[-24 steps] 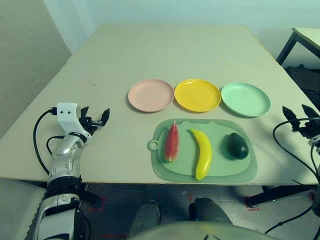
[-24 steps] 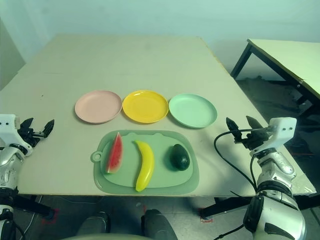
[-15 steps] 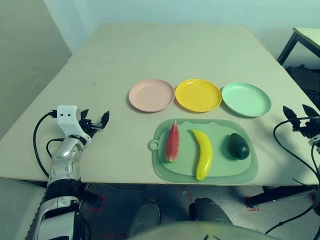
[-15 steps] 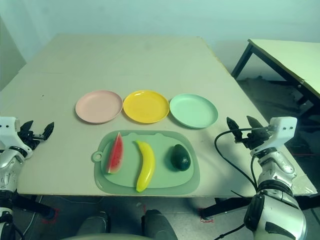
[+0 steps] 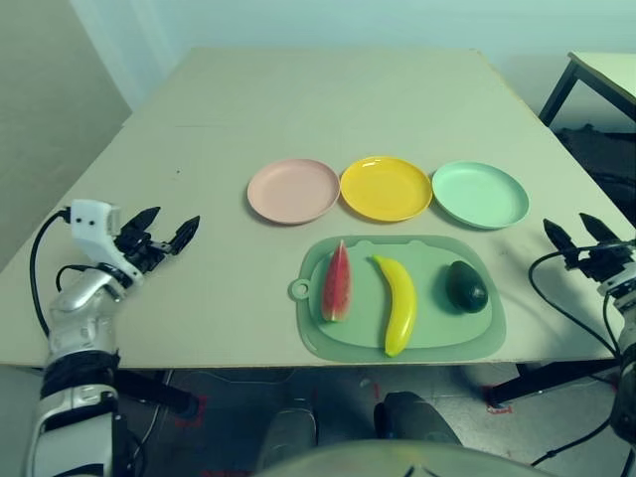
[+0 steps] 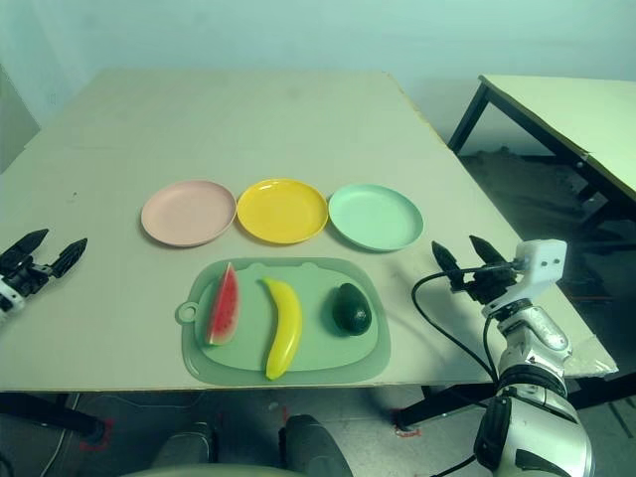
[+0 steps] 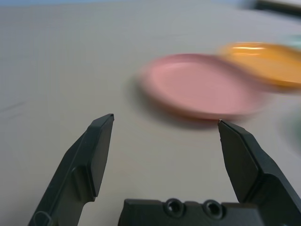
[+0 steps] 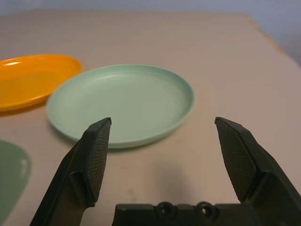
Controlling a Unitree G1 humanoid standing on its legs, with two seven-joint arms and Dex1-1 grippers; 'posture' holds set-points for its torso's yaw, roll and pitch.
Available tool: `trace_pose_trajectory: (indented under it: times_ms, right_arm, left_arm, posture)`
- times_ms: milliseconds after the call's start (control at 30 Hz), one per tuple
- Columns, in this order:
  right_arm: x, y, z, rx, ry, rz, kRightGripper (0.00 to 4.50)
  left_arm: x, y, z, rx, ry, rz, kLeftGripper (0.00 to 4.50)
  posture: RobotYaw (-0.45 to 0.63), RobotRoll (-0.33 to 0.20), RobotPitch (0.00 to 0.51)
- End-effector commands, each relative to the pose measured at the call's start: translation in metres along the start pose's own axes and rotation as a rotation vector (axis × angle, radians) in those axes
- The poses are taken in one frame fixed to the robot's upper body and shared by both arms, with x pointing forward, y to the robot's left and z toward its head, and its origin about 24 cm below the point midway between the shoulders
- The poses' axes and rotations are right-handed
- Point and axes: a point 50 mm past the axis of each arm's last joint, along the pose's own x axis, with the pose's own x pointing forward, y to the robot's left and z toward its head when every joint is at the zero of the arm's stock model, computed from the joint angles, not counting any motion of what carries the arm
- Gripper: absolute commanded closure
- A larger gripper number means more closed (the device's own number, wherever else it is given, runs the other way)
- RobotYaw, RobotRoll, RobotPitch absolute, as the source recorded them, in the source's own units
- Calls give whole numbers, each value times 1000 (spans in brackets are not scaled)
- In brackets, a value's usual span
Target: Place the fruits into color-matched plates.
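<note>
Pale counter (image 5: pixel 298 109) w/ a second one off to the right; nothing sorted yet. Three plates sit in a row mid-counter: pink plate (image 5: pixel 294 191), yellow plate (image 5: pixel 386 188), mint green plate (image 5: pixel 481 195), each just beside the next, none holding anything. Nearer me, a green mat (image 5: pixel 343 338) carries all three fruits: watermelon wedge (image 5: pixel 337 284) on the left, banana (image 5: pixel 398 303) in the middle, avocado (image 5: pixel 466 286) on the right, each more or less in front of its matching plate.

Left gripper (image 5: pixel 165 229) hovers near the counter's left edge, jaws spread wide, nothing in them, well apart from the mat. Right gripper (image 6: pixel 465 265) same on the right edge, open and empty, pointing toward the mint plate.

As I judge it, first pick is still to come. I'd take the avocado w/ the right gripper since it's nearest: come in from above, jaws across its short axis, close gently bc it's rounded and prob. slick, may roll. Lift clear of the mat before moving over the plate rim. Left can handle the watermelon; grip across the flat sides, not the rind edge.
</note>
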Motion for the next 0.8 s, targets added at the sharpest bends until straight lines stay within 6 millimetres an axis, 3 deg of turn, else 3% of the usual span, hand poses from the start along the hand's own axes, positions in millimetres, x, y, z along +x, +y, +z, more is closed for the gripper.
trace_pose_trajectory:
  times_ms: [33,133,200,333,433,567,667,800]
  right_arm:
    - [5,-1,11,79,93,144,67]
    - [6,4,28,89,242,311,67]
    - [11,6,55,-4,320,380,67]
    - [28,25,107,-418,548,646,67]
    - [39,44,130,-733,677,900,67]
    - [58,75,143,-1111,654,1181,67]
    - [74,111,139,-1387,528,1434,67]
    - [84,137,129,-1511,398,1615,67]
  left_arm:
    - [0,-13,13,24,55,-273,0]
    - [4,-23,14,61,118,-445,0]
    - [7,-28,14,85,139,-519,0]
    - [12,-34,11,97,144,-588,0]
    - [18,-36,5,95,138,-602,0]
    - [25,-39,-3,86,128,-609,0]
    - [29,-42,-12,45,120,-611,0]
    - [30,-45,-17,34,126,-619,0]
  posture:
    - [-119,0,60]
    - [-124,0,42]
    - [-134,0,41]
    - [-166,0,34]
    - [-165,0,40]
    - [-159,0,43]
    - [-149,0,41]
    - [-139,0,41]
